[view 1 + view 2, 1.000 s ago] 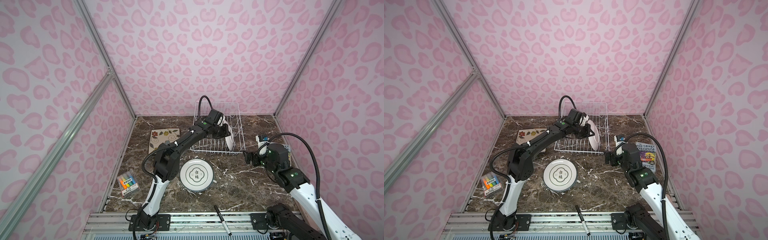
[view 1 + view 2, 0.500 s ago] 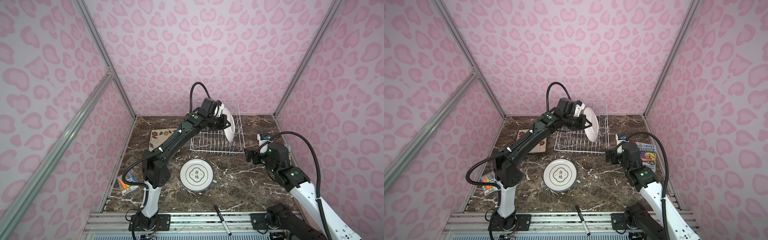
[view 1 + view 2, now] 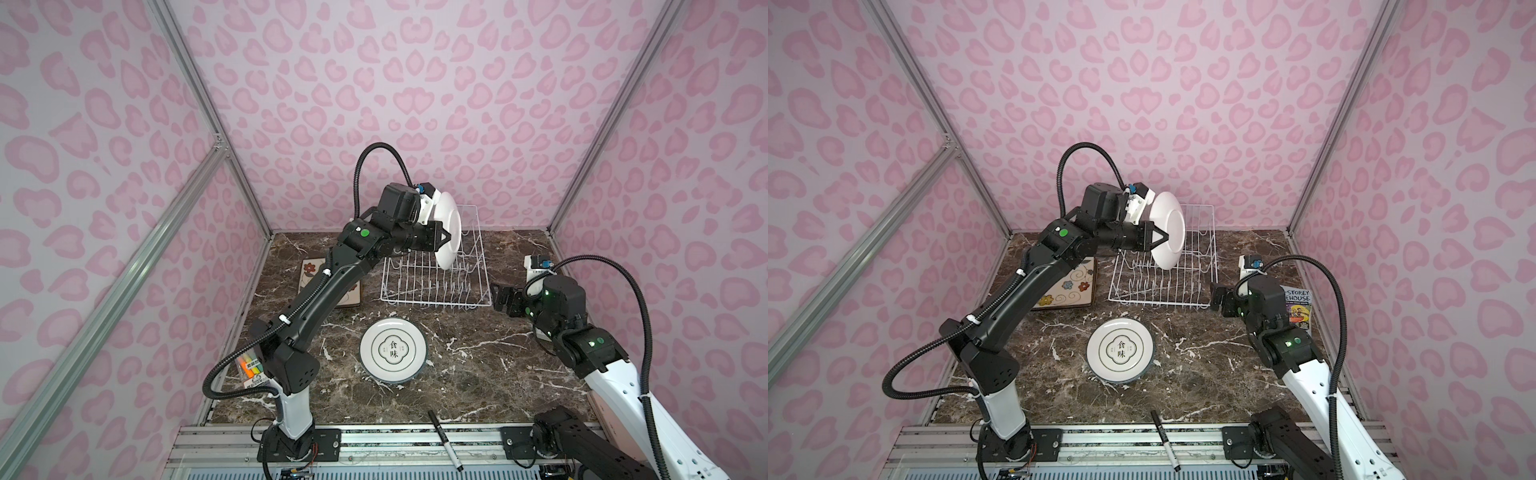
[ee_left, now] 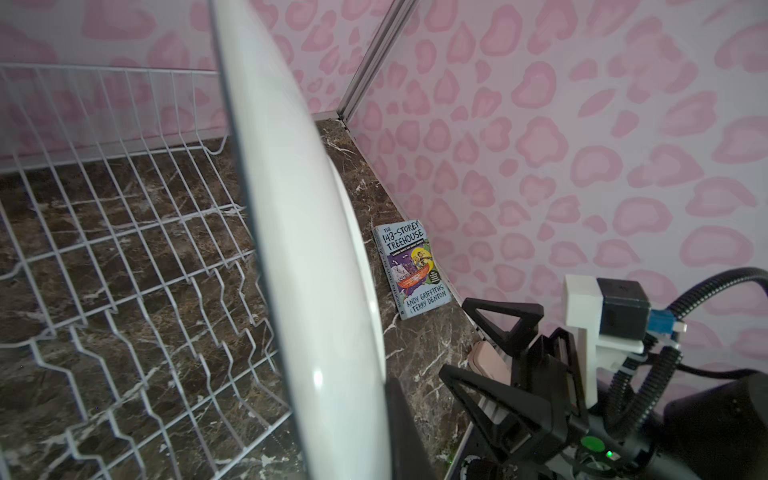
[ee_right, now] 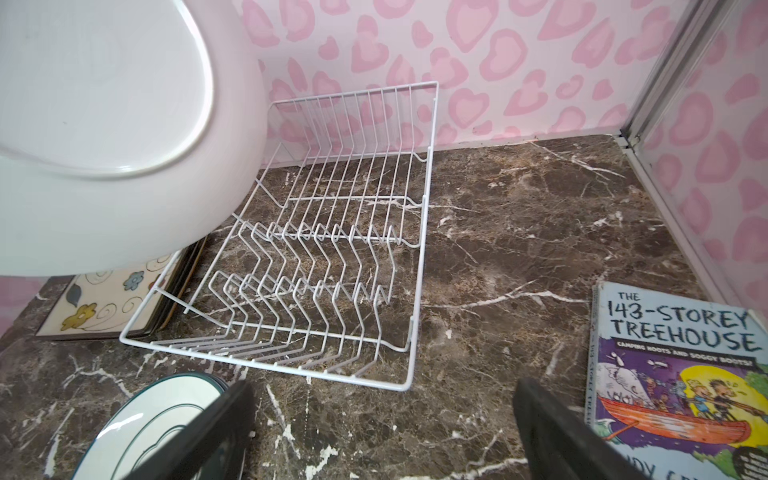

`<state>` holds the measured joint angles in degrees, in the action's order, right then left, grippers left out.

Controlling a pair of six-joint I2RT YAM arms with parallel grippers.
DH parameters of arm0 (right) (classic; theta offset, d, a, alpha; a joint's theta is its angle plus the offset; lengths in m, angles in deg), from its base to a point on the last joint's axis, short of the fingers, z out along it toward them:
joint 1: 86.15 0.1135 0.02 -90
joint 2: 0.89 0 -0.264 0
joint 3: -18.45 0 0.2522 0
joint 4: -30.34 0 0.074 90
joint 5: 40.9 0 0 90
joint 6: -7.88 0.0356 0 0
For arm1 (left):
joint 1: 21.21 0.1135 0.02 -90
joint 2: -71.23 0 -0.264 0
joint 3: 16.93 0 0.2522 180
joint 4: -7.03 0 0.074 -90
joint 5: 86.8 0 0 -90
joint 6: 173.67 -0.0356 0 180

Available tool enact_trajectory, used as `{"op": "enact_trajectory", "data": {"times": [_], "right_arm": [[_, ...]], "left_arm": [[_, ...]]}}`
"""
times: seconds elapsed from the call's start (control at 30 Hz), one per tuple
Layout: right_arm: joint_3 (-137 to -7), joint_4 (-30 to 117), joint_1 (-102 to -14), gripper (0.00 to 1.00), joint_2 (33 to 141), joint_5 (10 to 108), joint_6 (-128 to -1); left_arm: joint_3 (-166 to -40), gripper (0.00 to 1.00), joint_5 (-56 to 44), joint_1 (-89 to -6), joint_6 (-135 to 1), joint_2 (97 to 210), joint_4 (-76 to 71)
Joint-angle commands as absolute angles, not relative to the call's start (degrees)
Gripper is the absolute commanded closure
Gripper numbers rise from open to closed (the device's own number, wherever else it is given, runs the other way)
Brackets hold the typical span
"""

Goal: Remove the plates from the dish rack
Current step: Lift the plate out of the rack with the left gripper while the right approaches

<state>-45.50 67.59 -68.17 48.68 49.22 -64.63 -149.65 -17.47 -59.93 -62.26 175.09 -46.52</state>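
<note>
My left gripper (image 3: 444, 240) (image 3: 1163, 240) is shut on the rim of a round white plate (image 3: 449, 232) (image 3: 1169, 232). It holds the plate on edge, in the air above the white wire dish rack (image 3: 432, 291) (image 3: 1183, 286). In the left wrist view the plate (image 4: 307, 249) hides one finger, and the rack (image 4: 124, 249) below has bare tines. My right gripper (image 3: 500, 297) (image 5: 382, 399) hangs open just right of the rack (image 5: 332, 249), holding nothing. A round plate with Chinese characters (image 3: 392, 349) (image 3: 1121, 350) lies flat in front of the rack. A square flowered plate (image 3: 1067, 286) (image 5: 108, 299) lies left of it.
An illustrated book (image 3: 1298, 307) (image 5: 673, 374) lies by the right wall. A black marker (image 3: 446, 440) rests on the front rail. A pack of highlighters (image 3: 249, 365) sits at the left wall behind my left arm. Pink walls enclose three sides.
My left gripper has lifted the white plate up out of the rack, and the arm has stretched higher. The right arm has hardly moved.
</note>
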Motion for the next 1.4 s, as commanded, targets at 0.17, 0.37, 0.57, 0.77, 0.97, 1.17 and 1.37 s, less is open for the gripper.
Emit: {"op": "enact_trajectory", "data": {"times": [0.17, 0.37, 0.57, 0.77, 0.97, 1.17, 1.37], "right_arm": [[-48.9, 66.3, -68.1, 0.02, 51.7, 53.0, -57.2], [-50.8, 65.2, -68.1, 0.01, 54.0, 56.1, -53.4], [-53.2, 62.5, -68.1, 0.01, 58.0, 61.1, -48.8], [-55.9, 61.7, -68.0, 0.04, 62.3, 65.2, -47.0], [-56.7, 59.2, -67.4, 0.04, 64.2, 67.0, -44.6], [-58.4, 59.8, -66.0, 0.04, 66.8, 67.6, -43.5], [-59.8, 60.2, -63.9, 0.05, 69.3, 68.5, -42.5]], "left_arm": [[-129.6, 0.96, -7.9, -59.9, -82.2, 161.7, -33.2], [-114.1, 0.96, -3.0, -60.1, -92.2, 151.6, -21.0], [-107.3, 0.97, 0.9, -60.7, -102.0, 147.7, -20.3], [-101.8, 0.96, 5.0, -62.3, -109.3, 146.0, -19.0], [-97.6, 0.96, 11.7, -65.4, -117.3, 145.1, -17.1], [-92.9, 0.97, 16.1, -68.1, -122.6, 144.5, -12.5], [-90.9, 0.96, 19.6, -70.0, -126.9, 145.6, -9.3]]}}
